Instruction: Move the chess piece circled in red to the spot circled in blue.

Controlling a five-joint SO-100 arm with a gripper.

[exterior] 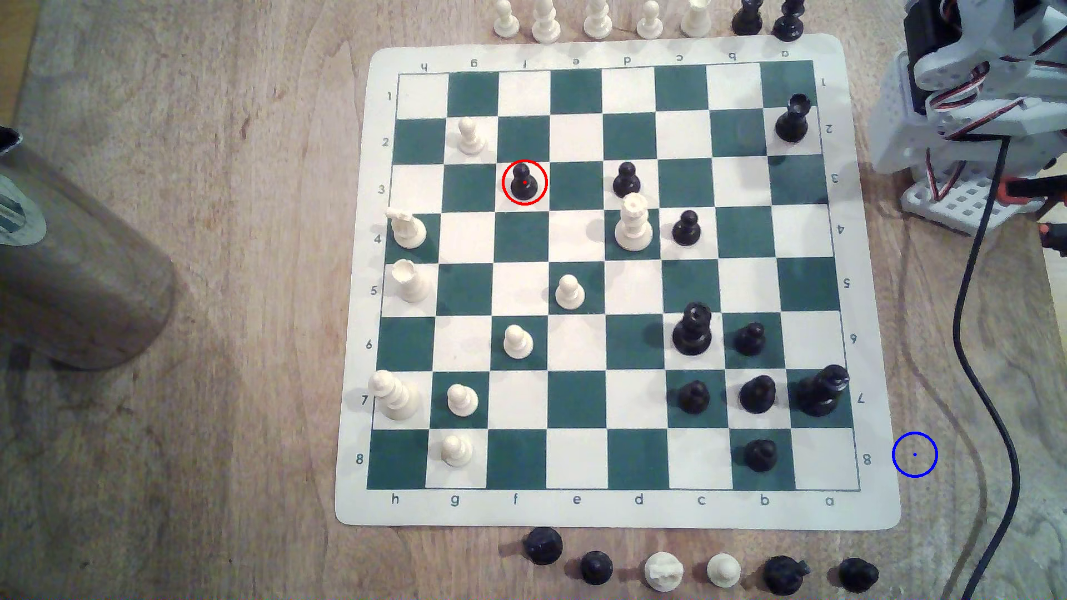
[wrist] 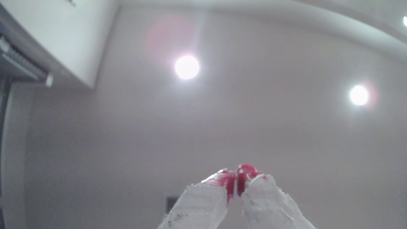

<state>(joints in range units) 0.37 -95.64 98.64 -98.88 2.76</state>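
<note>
Wooden table (exterior: 173,461), black pawn (exterior: 523,183) red-ringed on board, claw (wrist: 236,185) closed, pointing ceilingward

The arm (exterior: 981,104) is cut off at the exterior view's far right edge; a grey cylinder (exterior: 69,277) runs off its left edge.

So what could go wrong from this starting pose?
1. The circled black pawn stands far across the board from the arm; reaching over could topple the white queen or the black pawns between.
2. The pincer is shut, pointing at the ceiling; it must open before descending.
3. The black cable runs beside the blue circle and may snag.
</note>
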